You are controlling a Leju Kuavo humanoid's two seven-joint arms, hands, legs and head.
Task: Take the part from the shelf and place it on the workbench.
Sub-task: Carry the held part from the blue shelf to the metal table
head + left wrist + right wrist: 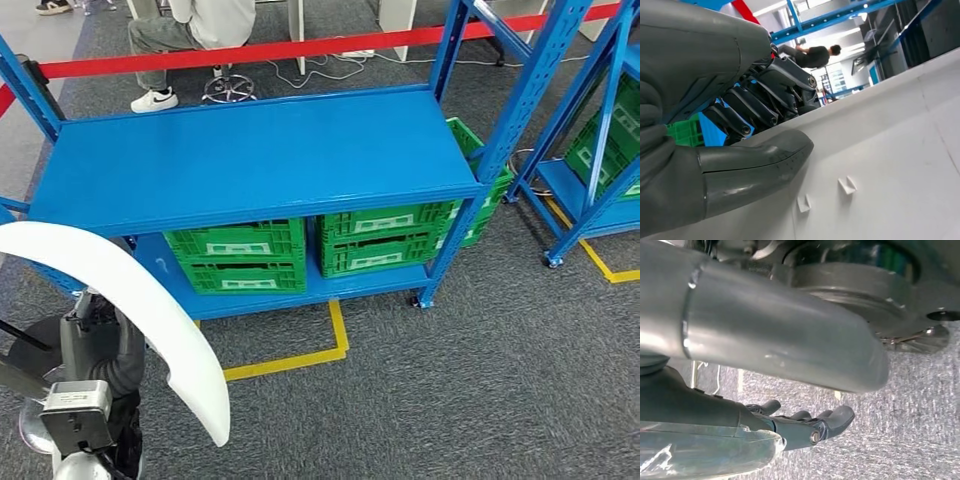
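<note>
Left hand [734, 145] clamped on white curved part [136, 300]: thumb [753, 165] pressed flat on one face, dark fingers [757, 102] wrapped over the edge on the other side. Part carried low on the left in the head view, arcing from the left edge down toward the grey carpet [490, 380], off the shelf and well short of it. Small moulded tabs [846, 185] on the part's inner face, just beyond the thumb tip.

Right hand [806, 427] hanging over carpet, fingers loosely extended and slightly apart, nothing in them.

Blue shelf [249, 160] ahead, top board bare blue. Green crates [238, 255] side by side on the lower level, another green crate [479, 180] at the shelf's right end. Yellow floor tape [302, 355] in front. Red barrier bar [226, 52] behind the shelf; seated person [189, 30] beyond it. Second blue rack [589, 150] far right.
</note>
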